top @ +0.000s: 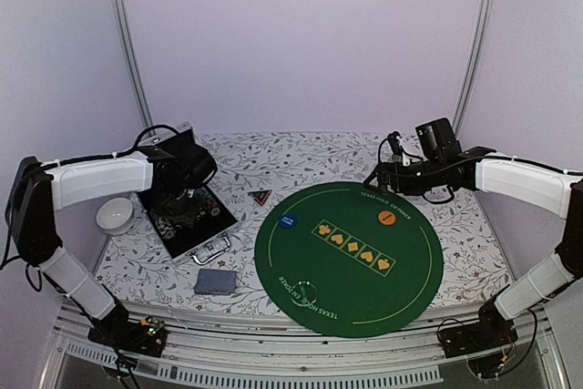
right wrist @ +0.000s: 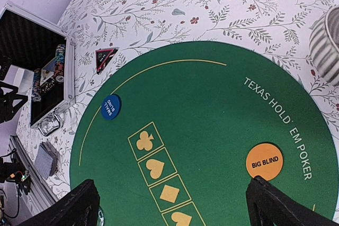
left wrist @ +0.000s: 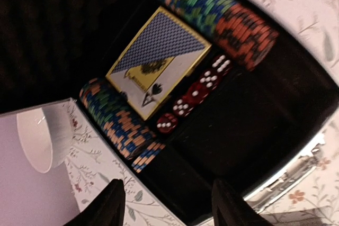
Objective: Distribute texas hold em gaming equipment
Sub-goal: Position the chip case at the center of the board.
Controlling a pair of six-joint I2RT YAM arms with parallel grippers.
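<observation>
Left arm [top: 96, 179] reaching inward, fingers [left wrist: 112, 207] parted, right arm [top: 519, 179] inward, fingers [right wrist: 79, 207] wide.

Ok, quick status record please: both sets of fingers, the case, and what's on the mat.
left fingers: apart, empty, over the open case
right fingers: wide apart, empty, above the green mat
in case: chip rows, card box, red dice
on mat: blue small-blind disc, orange big-blind disc
off mat: black triangle, loose card deck

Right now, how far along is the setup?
Done: blue small-blind disc and orange big-blind disc lie on the green mat. In hand: nothing; the left gripper hovers open above the case. Left: chip rows in the case, the card deck and triangle beside the mat.
</observation>
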